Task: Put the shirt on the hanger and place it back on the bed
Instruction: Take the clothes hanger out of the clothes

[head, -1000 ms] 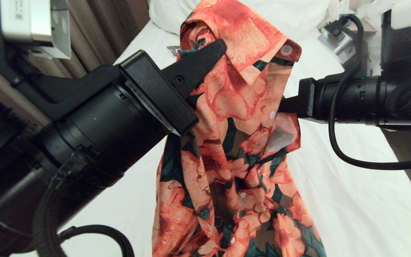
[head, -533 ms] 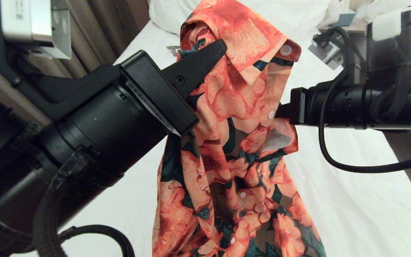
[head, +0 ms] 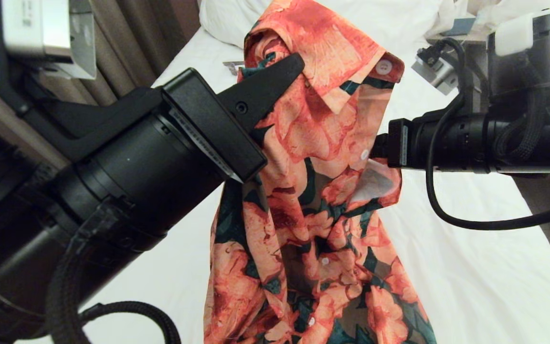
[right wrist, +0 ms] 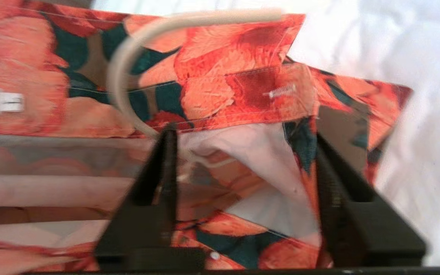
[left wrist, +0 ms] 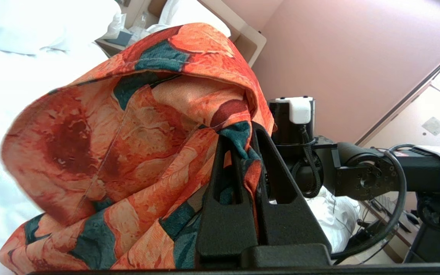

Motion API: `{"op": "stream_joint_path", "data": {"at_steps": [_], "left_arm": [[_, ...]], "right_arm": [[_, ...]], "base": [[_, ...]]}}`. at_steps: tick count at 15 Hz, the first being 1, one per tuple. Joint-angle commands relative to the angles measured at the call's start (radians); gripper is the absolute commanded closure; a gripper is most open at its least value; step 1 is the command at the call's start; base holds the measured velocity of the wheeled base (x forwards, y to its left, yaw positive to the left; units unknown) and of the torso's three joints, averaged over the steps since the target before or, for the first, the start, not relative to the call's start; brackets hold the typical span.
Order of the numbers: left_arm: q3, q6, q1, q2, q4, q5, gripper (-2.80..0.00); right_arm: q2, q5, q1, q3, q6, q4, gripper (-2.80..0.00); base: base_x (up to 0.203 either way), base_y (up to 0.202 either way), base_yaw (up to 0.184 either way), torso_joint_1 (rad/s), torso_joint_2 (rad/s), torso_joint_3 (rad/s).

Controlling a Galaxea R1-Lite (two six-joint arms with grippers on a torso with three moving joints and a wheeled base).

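Over white bed (head: pixel 470 267), shirt (head: pixel 313 200) w/ hanger (right wrist: pixel 128 68), curtains (head: pixel 132 43) behind

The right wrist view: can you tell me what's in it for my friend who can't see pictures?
The right end effector has its two black fingers spread apart, right up against the flowery orange-and-green shirt. The curved cream hook of the hanger lies across the shirt's folded collar, next to one finger. The white bed shows behind.
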Motion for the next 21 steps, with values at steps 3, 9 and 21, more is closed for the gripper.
{"op": "stream_joint_path", "data": {"at_steps": [3, 9, 21], "left_arm": [[0.000, -0.002, 0.000, 0.003, -0.006, 0.001, 0.00], [0.000, -0.002, 0.000, 0.005, -0.006, 0.001, 0.00], [0.000, -0.002, 0.000, 0.013, -0.006, 0.001, 0.00]], "right_arm": [[-0.010, -0.014, -0.017, -0.014, 0.015, 0.039, -2.80], [-0.031, -0.008, -0.020, -0.029, 0.020, 0.073, -2.80], [0.048, -0.043, 0.061, -0.054, -0.279, 0.067, -2.80]], "base": [[0.000, 0.000, 0.000, 0.000, 0.00, 0.000], [0.000, 0.000, 0.000, 0.000, 0.00, 0.000], [0.000, 0.000, 0.000, 0.000, 0.00, 0.000]]}}
